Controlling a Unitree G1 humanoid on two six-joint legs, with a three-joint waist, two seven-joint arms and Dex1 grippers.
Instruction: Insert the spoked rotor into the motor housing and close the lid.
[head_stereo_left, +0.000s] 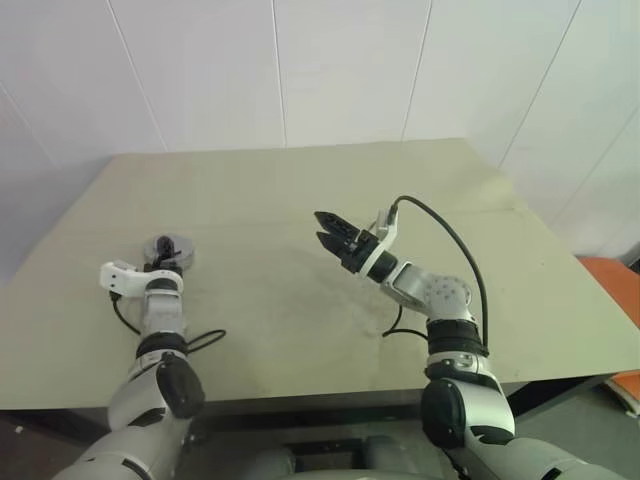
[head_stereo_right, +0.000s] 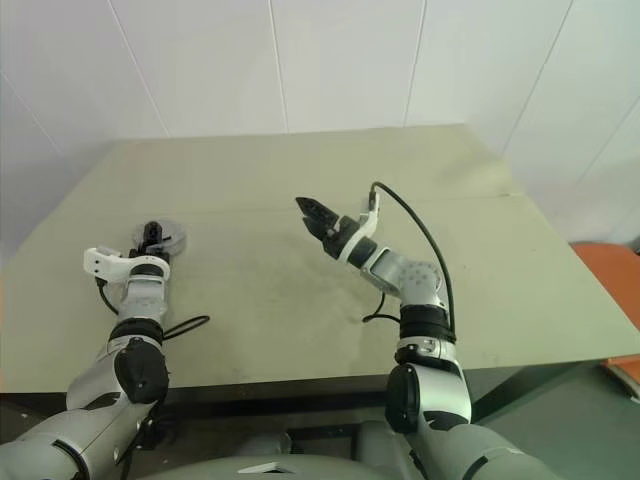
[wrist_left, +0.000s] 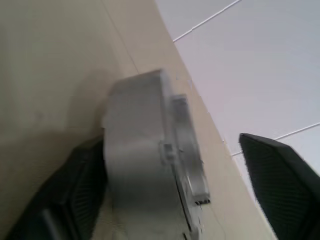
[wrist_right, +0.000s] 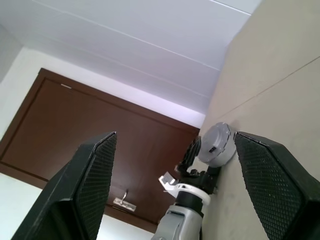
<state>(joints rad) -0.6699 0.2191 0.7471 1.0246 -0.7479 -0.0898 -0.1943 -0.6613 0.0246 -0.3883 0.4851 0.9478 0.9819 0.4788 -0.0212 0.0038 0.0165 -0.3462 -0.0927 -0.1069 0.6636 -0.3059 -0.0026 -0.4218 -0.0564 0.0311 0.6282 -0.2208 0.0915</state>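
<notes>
The left gripper (head_stereo_left: 163, 254) sits low at the table's (head_stereo_left: 300, 320) near left part, forearm reaching forward along the top. Its fingers (wrist_left: 75, 195) stand apart around the housing (wrist_left: 145, 150): in the left wrist view one pad lies against the puck's side and the other stands clear of it, so the puck is flanked, not clamped. The housing (head_stereo_left: 167, 249) rests on the table at the left, a closed silver-grey puck with a thin lid or flange on one face; the rotor cannot be told apart from it.

Farther in, near the table's middle, the right gripper (head_stereo_left: 327, 230) hangs above the surface, its wrist bent so the fingers point toward the left. Its fingers (wrist_right: 90, 185) are spread wide with nothing between them. The housing (wrist_right: 216, 145) and left gripper show past them, well apart.
</notes>
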